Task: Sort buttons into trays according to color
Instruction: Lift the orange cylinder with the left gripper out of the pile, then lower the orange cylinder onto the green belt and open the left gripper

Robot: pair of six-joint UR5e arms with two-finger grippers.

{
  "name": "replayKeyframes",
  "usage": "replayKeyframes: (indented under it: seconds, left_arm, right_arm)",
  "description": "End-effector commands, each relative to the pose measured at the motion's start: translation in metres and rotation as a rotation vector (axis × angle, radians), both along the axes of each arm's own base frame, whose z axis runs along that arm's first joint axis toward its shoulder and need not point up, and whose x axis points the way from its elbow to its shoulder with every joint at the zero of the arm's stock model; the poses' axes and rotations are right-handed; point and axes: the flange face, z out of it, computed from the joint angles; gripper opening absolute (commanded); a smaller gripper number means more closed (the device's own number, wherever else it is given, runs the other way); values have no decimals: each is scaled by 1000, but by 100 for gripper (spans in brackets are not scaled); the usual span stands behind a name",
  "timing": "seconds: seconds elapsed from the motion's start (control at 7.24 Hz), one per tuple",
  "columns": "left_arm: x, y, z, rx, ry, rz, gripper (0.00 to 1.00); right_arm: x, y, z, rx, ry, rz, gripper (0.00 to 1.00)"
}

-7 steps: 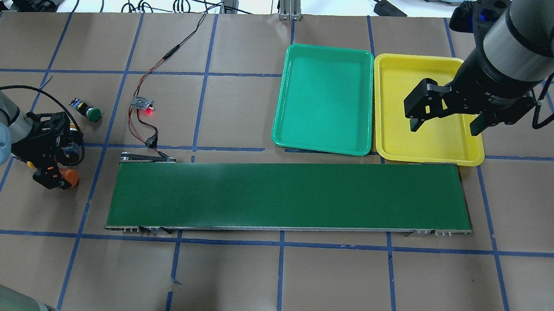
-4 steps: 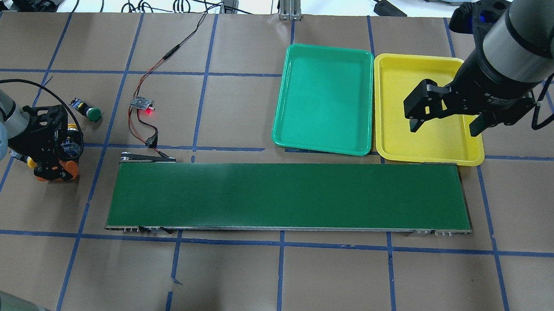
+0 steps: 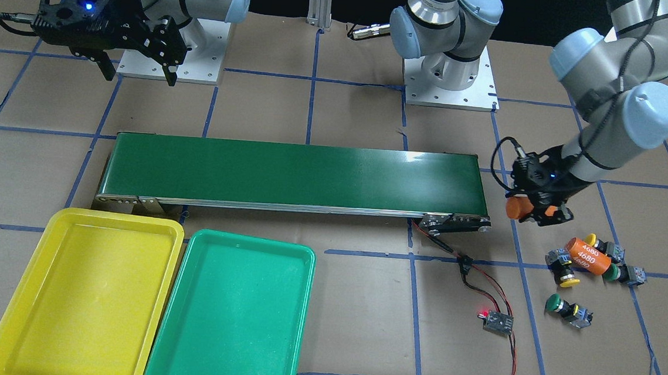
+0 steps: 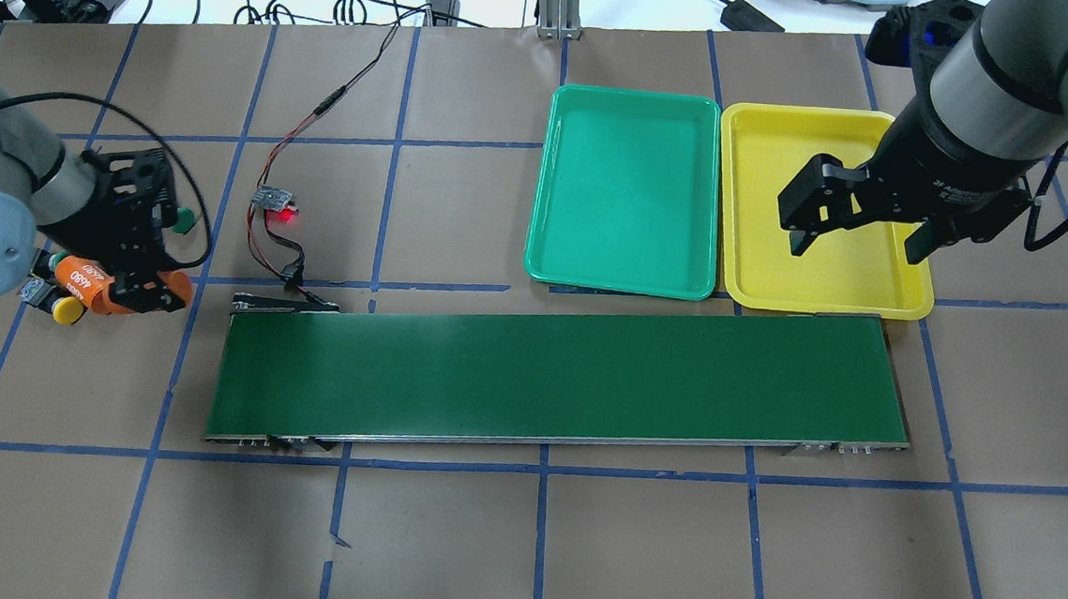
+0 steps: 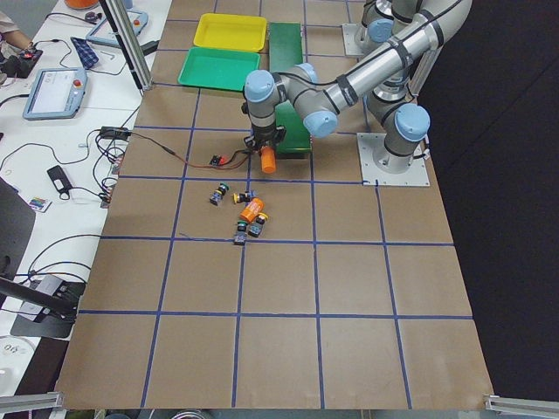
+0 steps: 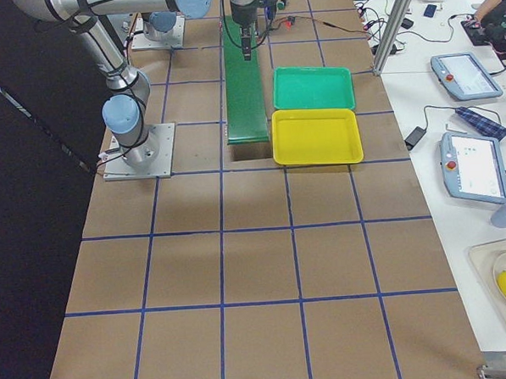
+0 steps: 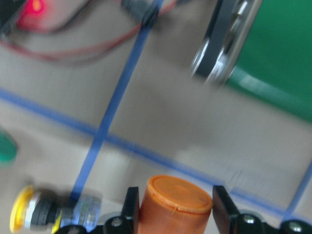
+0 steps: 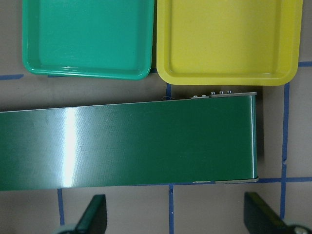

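Note:
My left gripper point(image 3: 535, 208) is shut on an orange cylinder point(image 3: 518, 207) just off the conveyor's end; the left wrist view shows the cylinder point(image 7: 175, 204) between the fingers. Four buttons lie on the table beside it: two yellow-capped point(image 3: 568, 280) point(image 3: 591, 238) and two green-capped point(image 3: 552, 301) point(image 3: 611, 273). The overhead view shows one yellow cap point(image 4: 70, 307) and a green cap point(image 4: 185, 219) partly behind the gripper point(image 4: 148, 284). My right gripper point(image 4: 857, 250) is open and empty high above the conveyor's right end. The green tray point(image 4: 626, 193) lies beside the yellow tray. Both trays are empty.
A second orange cylinder marked 4680 point(image 3: 586, 256) lies among the buttons. The long dark-green conveyor belt point(image 4: 557, 376) runs across the middle, in front of the trays. A small board with a red light point(image 4: 278, 202) and its wires lie near the belt's left end.
My left gripper has moved away from the robot and a little right with the orange cylinder, uncovering the loose cylinder and a yellow button. The right gripper has stayed in place.

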Motion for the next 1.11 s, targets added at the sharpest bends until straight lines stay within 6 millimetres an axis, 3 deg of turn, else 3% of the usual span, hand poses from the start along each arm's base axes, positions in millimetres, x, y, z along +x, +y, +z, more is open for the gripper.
replayKeyframes:
  seconds: [0.0,0.28,0.41,0.69,0.83,0.97]
  left_arm:
    - [-102,34,15,0,-17,-67,0]
    - [-119,52,-13,56,-4,-81,0]
    - [-119,51,-23,82,0,-78,9]
    - [-121,63,-25,81,-1,-75,77]
    - [-119,59,-12,48,-11,-64,92]
    - [-111,51,0,29,-30,-50,92]
  right_arm:
    - [0,0,1,-2,0,0,100]
    - [0,0,0,1,-1,0,100]
    - [0,1,2,-6,1,4,100]
    - [0,2,1,1,0,-2,100]
    - [1,3,3,-2,0,0,100]
    - [1,4,3,2,2,1,100]
